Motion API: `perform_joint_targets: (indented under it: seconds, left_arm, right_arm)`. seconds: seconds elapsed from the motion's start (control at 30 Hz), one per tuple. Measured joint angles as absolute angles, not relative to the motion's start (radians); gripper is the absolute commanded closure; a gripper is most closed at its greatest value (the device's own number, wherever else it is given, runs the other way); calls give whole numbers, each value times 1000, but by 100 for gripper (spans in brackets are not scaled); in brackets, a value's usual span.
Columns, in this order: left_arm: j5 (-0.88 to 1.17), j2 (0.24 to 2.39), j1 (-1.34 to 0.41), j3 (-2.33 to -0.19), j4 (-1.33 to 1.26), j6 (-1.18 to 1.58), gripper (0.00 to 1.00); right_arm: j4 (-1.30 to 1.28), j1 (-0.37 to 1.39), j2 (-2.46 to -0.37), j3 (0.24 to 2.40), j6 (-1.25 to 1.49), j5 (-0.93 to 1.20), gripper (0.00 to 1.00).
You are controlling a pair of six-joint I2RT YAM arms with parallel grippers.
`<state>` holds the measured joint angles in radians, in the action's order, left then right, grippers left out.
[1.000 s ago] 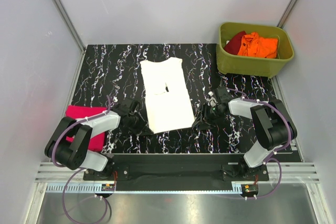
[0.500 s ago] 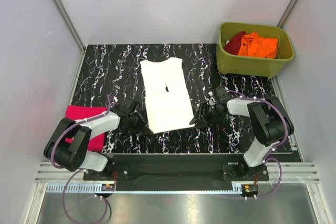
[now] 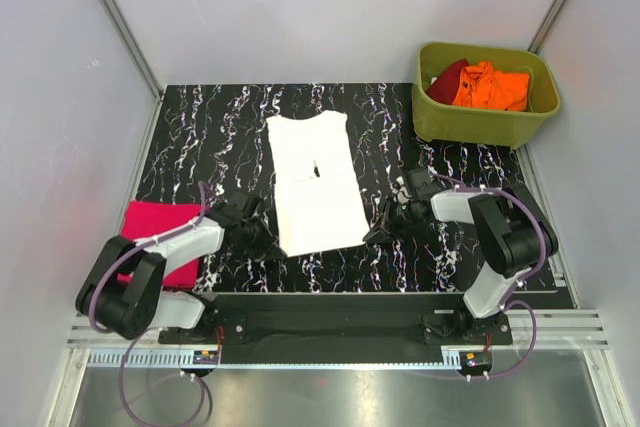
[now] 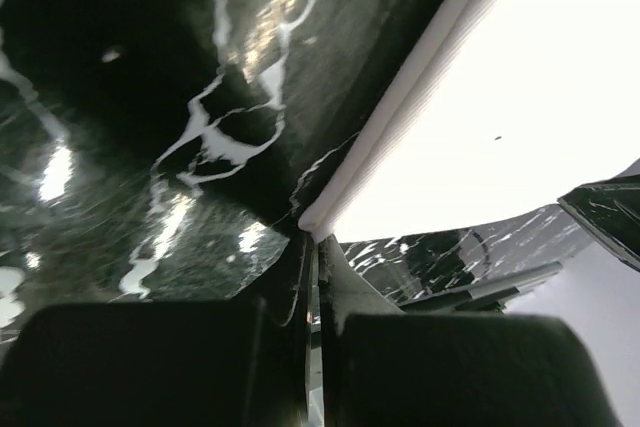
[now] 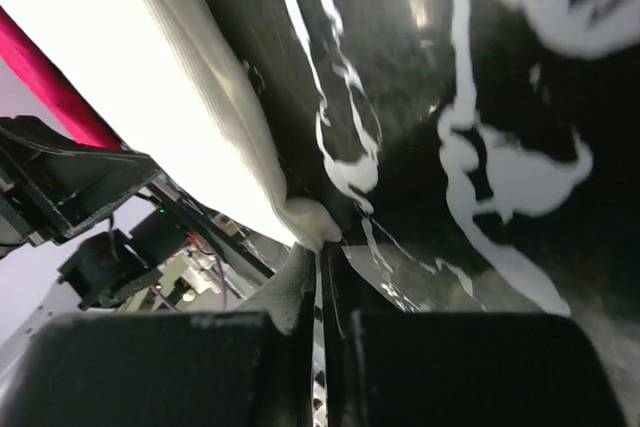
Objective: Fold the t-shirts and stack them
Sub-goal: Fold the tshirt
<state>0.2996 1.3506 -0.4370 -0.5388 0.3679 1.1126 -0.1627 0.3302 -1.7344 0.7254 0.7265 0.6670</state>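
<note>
A white t-shirt (image 3: 315,182) with a small black chest print lies folded into a long strip in the middle of the black marbled table (image 3: 200,137). My left gripper (image 3: 268,240) is shut on its near left corner. In the left wrist view the gripper (image 4: 315,244) pinches the hem of the white t-shirt (image 4: 500,117). My right gripper (image 3: 376,234) is shut on the near right corner. In the right wrist view the gripper (image 5: 322,247) pinches the white t-shirt (image 5: 150,77). A folded magenta t-shirt (image 3: 150,217) lies at the near left and also shows in the right wrist view (image 5: 50,77).
An olive-green tub (image 3: 480,125) stands at the far right of the table and holds an orange t-shirt (image 3: 492,87) and a dark red one (image 3: 448,77). Grey walls close in the table on three sides.
The right gripper has closed on the white t-shirt's near right corner; the left gripper was already shut at the near left one. The right gripper shifted left. The shirt's near hem has drawn in slightly.
</note>
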Motion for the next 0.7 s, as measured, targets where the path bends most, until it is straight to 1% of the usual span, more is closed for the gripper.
perform_joint_targets:
  seconds: [0.2, 0.37, 0.53, 0.7]
  left_arm:
    - [256, 1227, -500, -481, 431, 1120, 100]
    - [223, 1112, -609, -452, 510, 1159, 100]
    - [198, 982, -728, -413, 564, 1237, 100]
    - [197, 929, -796, -397, 607, 1293, 100]
  right_arm:
    - [-177, 382, -1618, 625, 716, 622, 100]
    - [-212, 460, -1494, 532, 750, 584, 100]
    - [-263, 507, -1317, 443, 810, 557, 100]
    - [-351, 528, -1198, 419, 842, 536, 100]
